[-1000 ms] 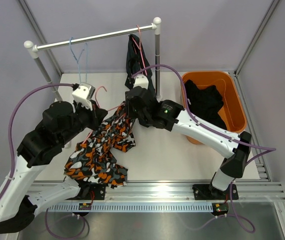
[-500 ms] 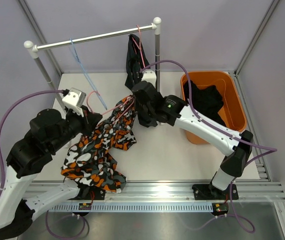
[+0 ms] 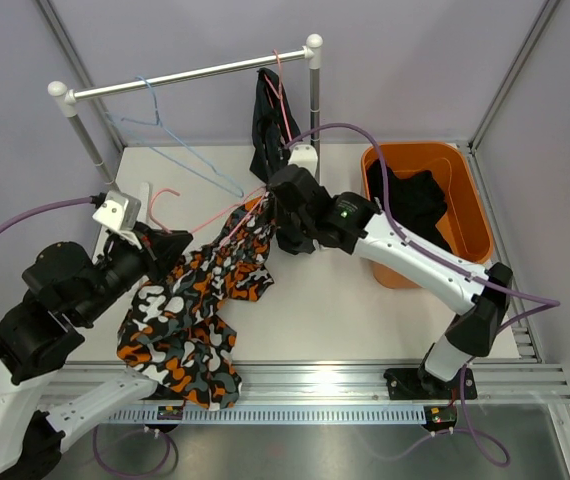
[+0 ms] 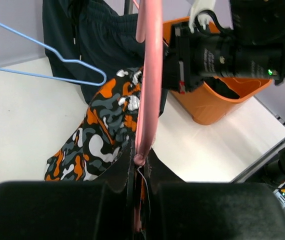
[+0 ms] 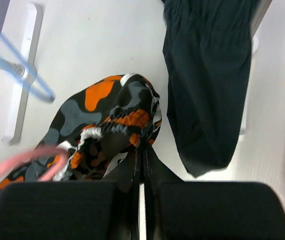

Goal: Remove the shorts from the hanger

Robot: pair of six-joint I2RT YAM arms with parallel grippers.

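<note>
The camouflage shorts (image 3: 190, 315) drape from a pink hanger (image 3: 227, 212) down to the table's near left. My left gripper (image 3: 157, 252) is shut on the pink hanger (image 4: 150, 75), with camouflage cloth (image 4: 107, 132) hanging beside it. My right gripper (image 3: 268, 215) is shut on the camouflage shorts' waistband (image 5: 127, 120). One black pair of shorts (image 3: 268, 120) hangs on a red hanger from the rail (image 3: 195, 73), and shows in the right wrist view (image 5: 207, 75). Another black pair (image 3: 412, 205) lies in the orange bin (image 3: 470, 215).
An empty blue hanger (image 3: 170, 150) hangs tilted from the rail, close above the left gripper. The rail's posts stand at back left (image 3: 90, 150) and back centre (image 3: 314, 110). The orange bin sits at the right, beside the right arm's forearm (image 3: 415, 260).
My left arm has pulled back to the left with the pink hanger, stretching the camouflage shorts between both grippers. The blue hanger has swung out sideways. The right gripper moved a little to the right.
</note>
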